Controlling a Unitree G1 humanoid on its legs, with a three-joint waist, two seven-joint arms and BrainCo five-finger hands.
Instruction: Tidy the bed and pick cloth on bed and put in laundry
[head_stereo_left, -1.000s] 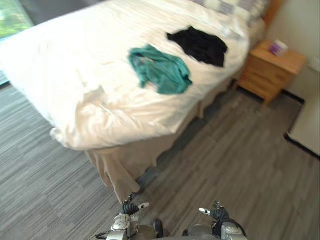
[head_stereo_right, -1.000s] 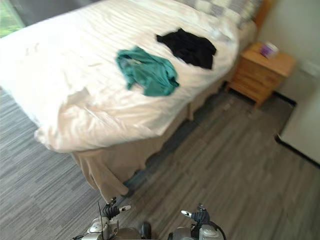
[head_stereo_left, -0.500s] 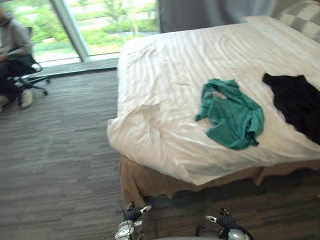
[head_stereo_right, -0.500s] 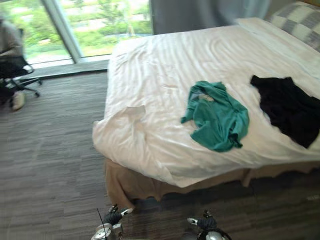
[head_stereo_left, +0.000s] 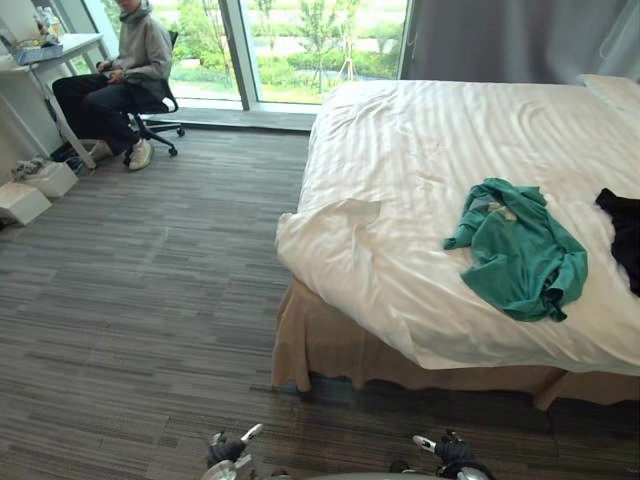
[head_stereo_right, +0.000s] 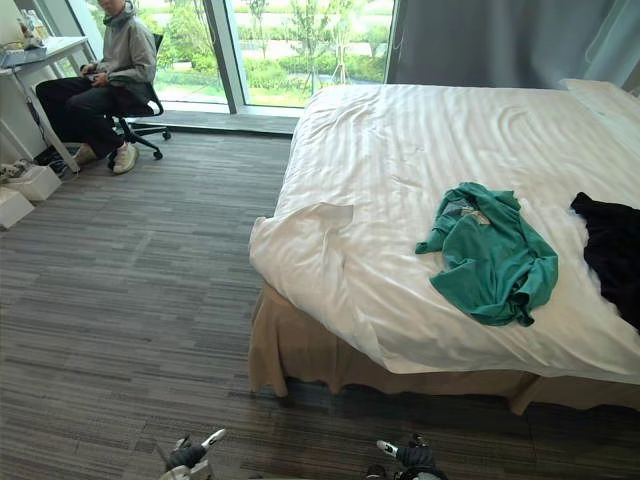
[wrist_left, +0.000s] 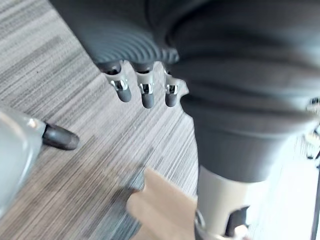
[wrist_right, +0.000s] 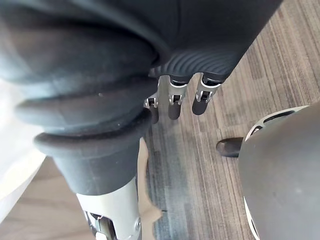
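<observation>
Camera has swung left; the cloths have not shifted. Person (head_stereo_left: 130, 60) seated far left. Left hand (head_stereo_left: 225, 450) and right hand (head_stereo_left: 450, 452) hang low, fingers relaxed, empty. Green cloth (head_stereo_left: 520, 255) lies on the bed (head_stereo_left: 400, 150), ahead-right and well apart, right hand nearer; black cloth (head_stereo_left: 622, 235) lies beyond it.

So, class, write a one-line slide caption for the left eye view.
Green cloth and black cloth lie apart on the white bed.

Head eyes look down, both sharing bed (head_stereo_left: 420, 150) at 1 o'clock; wrist cams close, facing floor (wrist_left: 75, 100)
</observation>
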